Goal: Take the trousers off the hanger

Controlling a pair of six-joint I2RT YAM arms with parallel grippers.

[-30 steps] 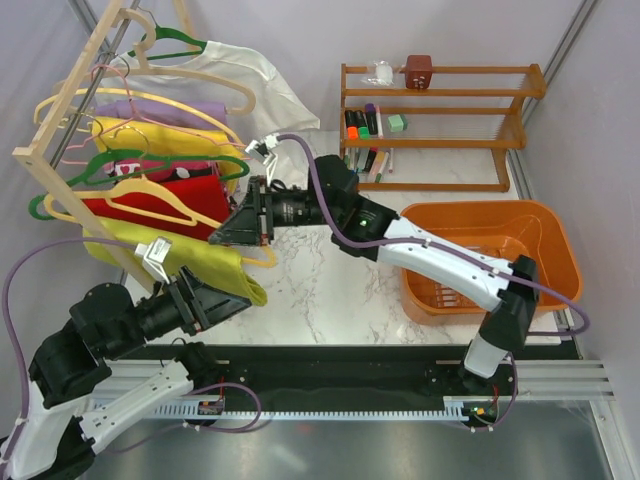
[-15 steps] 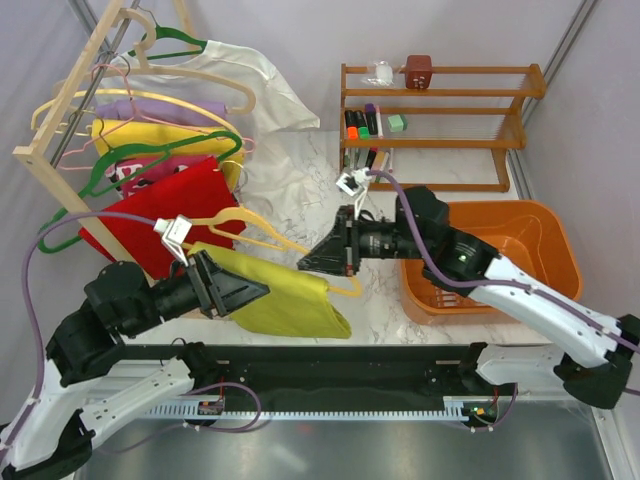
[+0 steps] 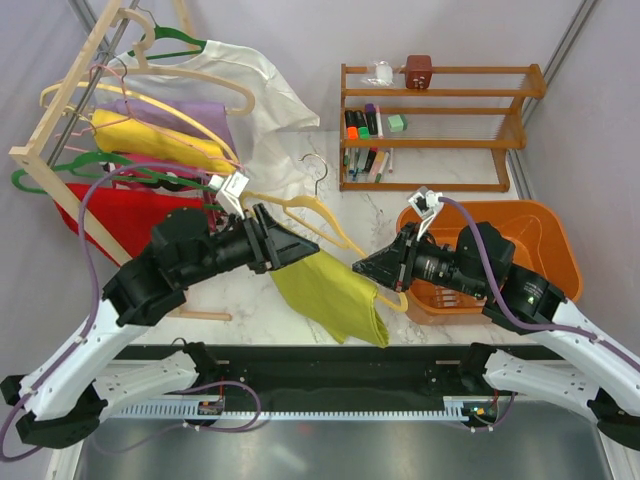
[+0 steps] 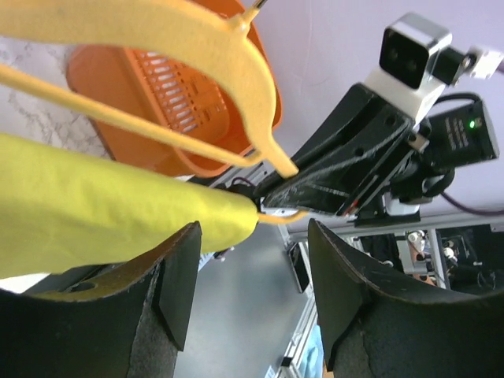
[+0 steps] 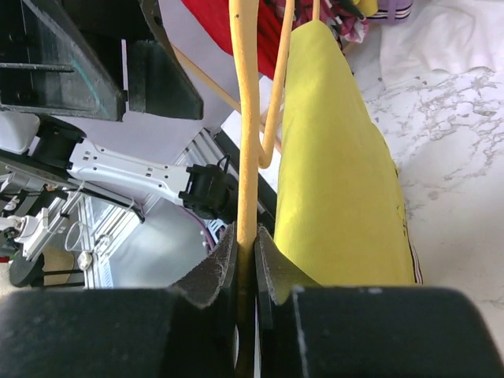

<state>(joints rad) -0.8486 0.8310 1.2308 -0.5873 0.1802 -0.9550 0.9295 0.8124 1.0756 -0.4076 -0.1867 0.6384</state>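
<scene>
The pale yellow-orange hanger [image 3: 318, 215] is held in the air over the middle of the table, its silver hook pointing away from me. The lime-yellow trousers [image 3: 332, 292] are draped over its lower bar and sag toward the table's front edge. My right gripper [image 3: 365, 268] is shut on the hanger's bar [image 5: 246, 118] near its right corner, with the trousers [image 5: 339, 173] just beside the jaws. My left gripper [image 3: 305, 243] is at the trousers' upper left edge. In the left wrist view its jaws [image 4: 252, 299] stand open with nothing between them, and the trousers [image 4: 102, 209] lie just above one finger [image 4: 169, 291].
A wooden rack [image 3: 60, 150] at the far left carries a red garment [image 3: 120, 215], a golden-yellow one, a purple one and a white shirt [image 3: 270, 90] on other hangers. A wooden shelf [image 3: 440, 130] with markers stands at the back. An orange basket [image 3: 540, 235] sits on the right.
My right arm has carried the hanger and trousers away from the rack, rightward toward the table's middle. The trousers now sag lower. The left jaws have narrowed a little.
</scene>
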